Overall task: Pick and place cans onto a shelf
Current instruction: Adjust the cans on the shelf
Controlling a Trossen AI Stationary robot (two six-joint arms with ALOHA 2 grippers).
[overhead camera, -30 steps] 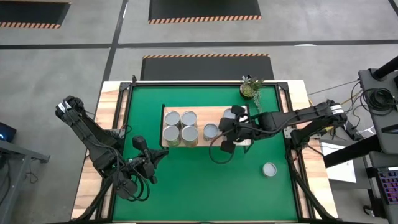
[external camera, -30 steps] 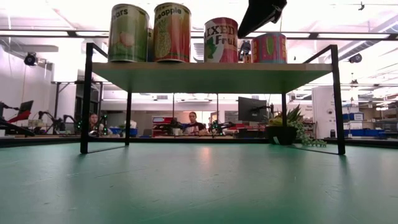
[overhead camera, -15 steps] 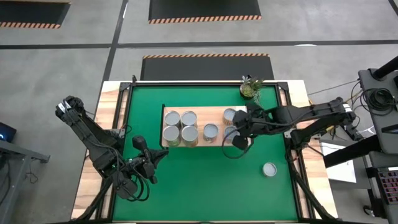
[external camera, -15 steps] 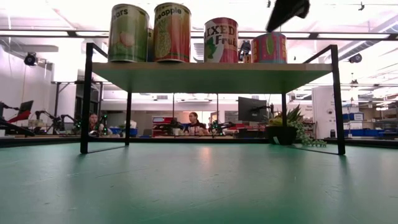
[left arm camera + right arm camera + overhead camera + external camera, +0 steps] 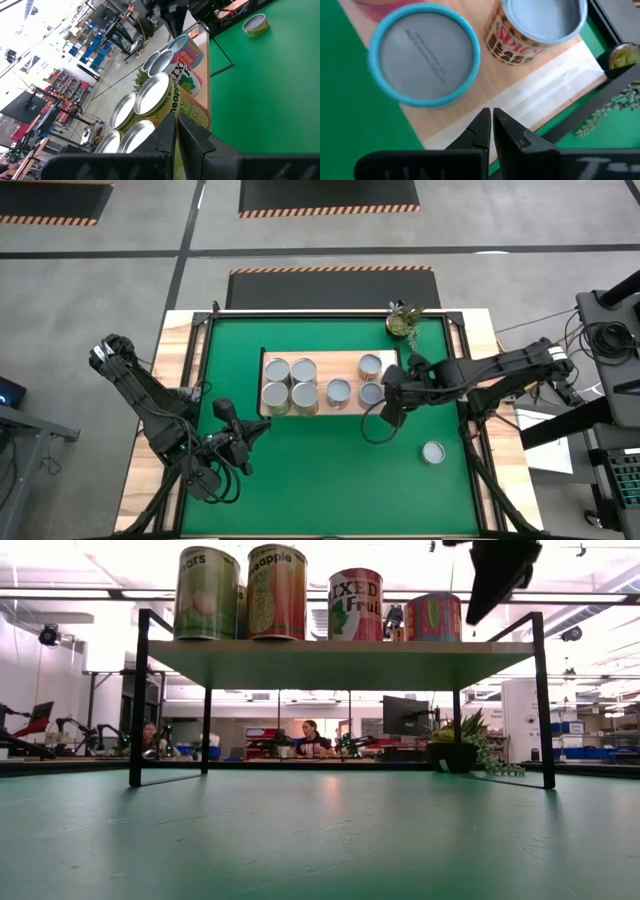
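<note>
The light-wood shelf (image 5: 335, 365) stands on the green mat and carries several cans, among them a block at its left (image 5: 290, 382) and three toward its right (image 5: 371, 392). One can (image 5: 433, 452) stands alone on the mat at the near right, and it also shows in the left wrist view (image 5: 254, 25). My right gripper (image 5: 392, 402) hovers shut and empty above the shelf's right end, beside a blue-rimmed can (image 5: 425, 52). In the low view it (image 5: 500, 575) is above the shelf top. My left gripper (image 5: 228, 425) waits shut over the mat's near left.
A small potted plant (image 5: 403, 320) stands at the mat's far right corner, behind the shelf. The shelf's thin black frame (image 5: 540, 700) rises from the mat. Open green mat (image 5: 330, 470) lies between the shelf and the near edge.
My right gripper has drawn away from the cans on the shelf's right part toward the table's right edge, uncovering the can nearest it. The cans have stayed in place.
</note>
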